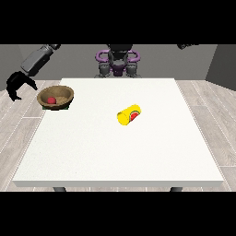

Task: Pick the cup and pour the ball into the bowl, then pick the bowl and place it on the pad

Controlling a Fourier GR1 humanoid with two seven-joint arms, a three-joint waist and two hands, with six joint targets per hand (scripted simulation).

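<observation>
Bowl [55, 97] with ball [51, 100] sits on pad [67, 105]; view-left hand [18, 85] hangs beside it, fingers loosely spread.

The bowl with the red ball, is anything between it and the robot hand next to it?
Nothing visible. The bowl sits on a green pad at the table's corner, and the robot hand at the view's left hangs just beside it, past the table's edge.

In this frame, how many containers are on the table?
2. A wooden bowl sits at the table's far corner at the view's left, holding a red ball; a yellow cup lies on its side near the middle.
</observation>
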